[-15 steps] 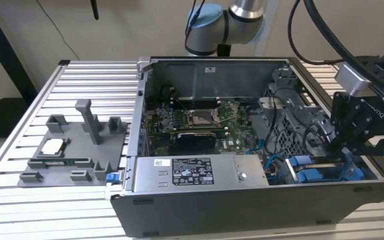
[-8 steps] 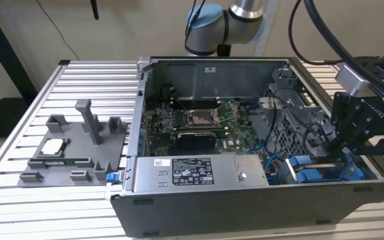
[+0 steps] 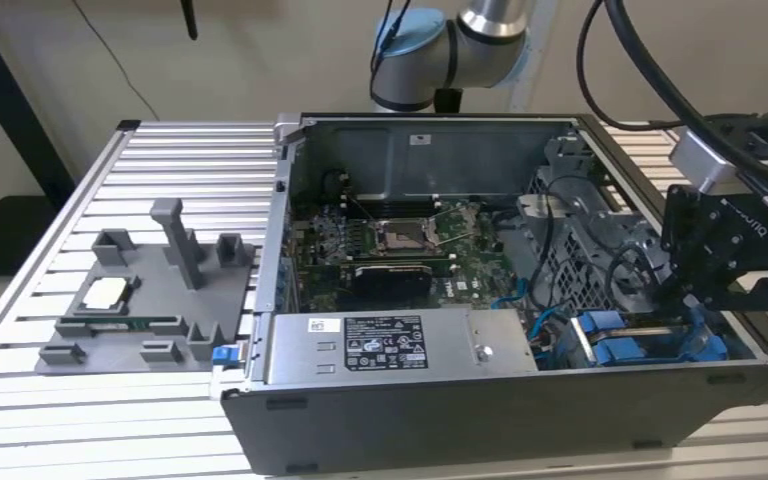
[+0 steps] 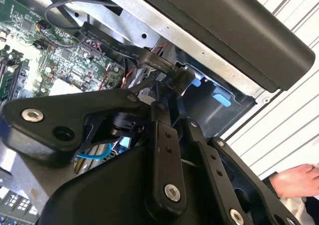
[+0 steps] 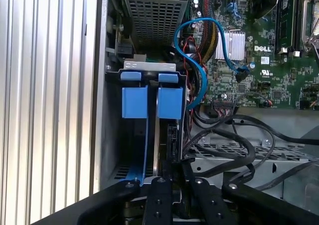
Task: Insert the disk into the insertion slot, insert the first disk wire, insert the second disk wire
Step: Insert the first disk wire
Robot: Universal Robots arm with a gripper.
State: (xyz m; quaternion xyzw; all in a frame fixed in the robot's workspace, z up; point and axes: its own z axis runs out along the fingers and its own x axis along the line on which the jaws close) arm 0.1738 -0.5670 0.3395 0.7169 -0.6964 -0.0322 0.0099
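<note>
Because the tool (image 3: 691, 298) sits low in the lower right of the frame in the exterior view, down inside the computer case (image 3: 491, 420), I lean on the wrist cameras for the grip. It is clenched, and in the second wrist view it appears to pinch the black connector of a flat disk wire (image 4: 182, 78). The disk (image 5: 169, 103), mostly seen as its bright blue frame, stands edge-on in the insertion slot (image 5: 144, 65), seated there just ahead of the tool.

My main worry is alignment. If the connector meets the disk's port tilted or offset, a push could bend the contacts or make the wire slip in the grip. I also judge the loose black cables (image 5: 239, 140) and the blue cable (image 5: 202, 80) close enough to the linkage to snag. A person's hand (image 4: 296, 180) rests beside the case, which I would rather have well apart from the arm.

The exterior view gives me the whole layout: the slatted tabletop (image 3: 91, 430), the grey power-supply box (image 3: 384, 345) at lower centre and a grey fixture tray (image 3: 144, 310) at left, but the tool's own body covers the contact point. The first wrist view looks along the tool into the slot and shows how the blue frame lines up. The second wrist view shows the wire's run and connector from the side, plus the hand.
</note>
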